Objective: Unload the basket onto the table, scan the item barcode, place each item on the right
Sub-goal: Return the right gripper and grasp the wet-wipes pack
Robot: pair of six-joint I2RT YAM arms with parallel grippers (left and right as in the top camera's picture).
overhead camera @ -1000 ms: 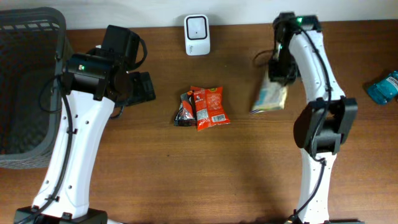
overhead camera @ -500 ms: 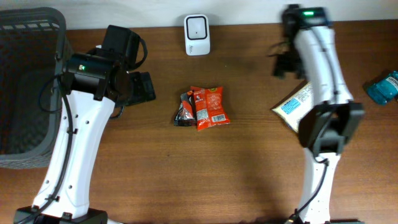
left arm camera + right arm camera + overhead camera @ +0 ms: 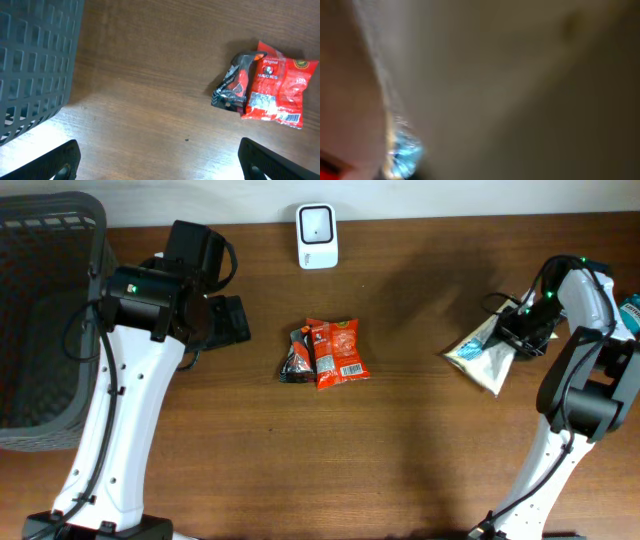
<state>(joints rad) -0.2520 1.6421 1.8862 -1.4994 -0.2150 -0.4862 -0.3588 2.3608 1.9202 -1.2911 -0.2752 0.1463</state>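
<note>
Red crinkly packet (image 3: 274, 85) marked "Original HACKS", barcode showing, flat in the middle of the brown wooden worktop (image 3: 400, 440), touching a shiny black packet (image 3: 232, 87). White boxy scanner (image 3: 317, 223) at the far edge. Pale soft bag (image 3: 478, 352) far right, well apart from the scanner. Right fingers (image 3: 522, 332) at its edge; cannot tell if gripping. Left fingers (image 3: 57, 161) spread wide, holding nothing, near a grey mesh basket (image 3: 35, 65).

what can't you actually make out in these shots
- Right wrist view: all motion blur; nothing identifiable.
- Overhead: right gripper too small and dark; open, shut, or holding the pale packet unclear.
- Overhead: teal packet cut off by the frame edge.
</note>
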